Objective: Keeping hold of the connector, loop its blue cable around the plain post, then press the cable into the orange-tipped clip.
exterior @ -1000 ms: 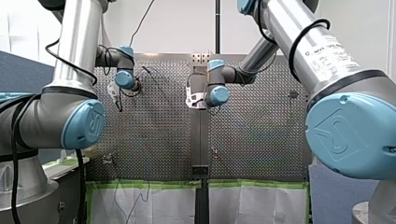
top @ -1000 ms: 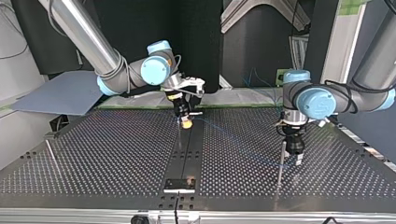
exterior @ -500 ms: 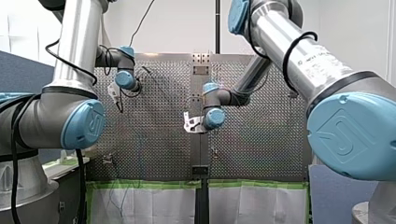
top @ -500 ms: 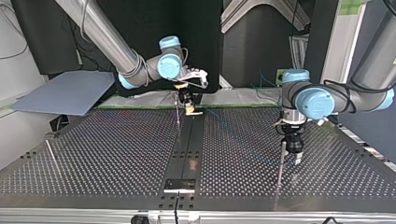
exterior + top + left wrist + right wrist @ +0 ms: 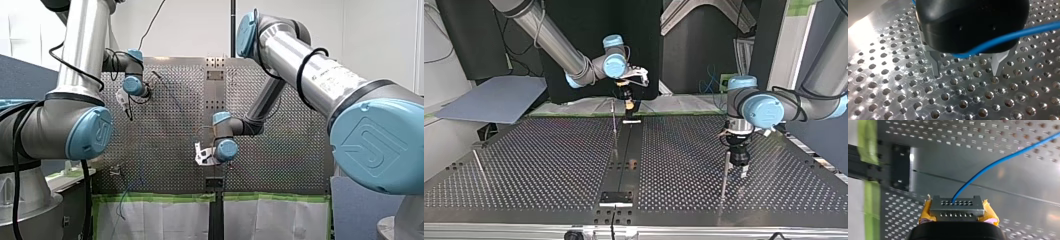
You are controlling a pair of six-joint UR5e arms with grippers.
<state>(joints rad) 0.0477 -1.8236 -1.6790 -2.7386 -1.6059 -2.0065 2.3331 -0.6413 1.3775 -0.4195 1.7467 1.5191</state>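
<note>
My right gripper [image 5: 957, 216] is shut on a grey connector [image 5: 957, 206], with yellow pads on both of its sides. A blue cable [image 5: 998, 161] leaves the connector and runs out over the perforated table. In the top view this gripper [image 5: 628, 105] hangs over the far end of the dark centre strip [image 5: 624, 150]. My left gripper [image 5: 966, 72] stands open, its metal fingers [image 5: 935, 66] just above the holes, nothing between them. The blue cable [image 5: 1010, 36] crosses in front of its black body. In the top view it [image 5: 739, 167] stands beside a plain post [image 5: 724, 175].
A second thin post [image 5: 614, 125] rises near the centre strip, close to my right gripper. A slanted rod [image 5: 478, 164] lies at the top view's left. Green tape [image 5: 160, 197] lines the table's near edge in the front view.
My right arm has carried the connector along the centre strip towards the top view's far edge, downwards in the front view. My left arm has stayed beside the post.
</note>
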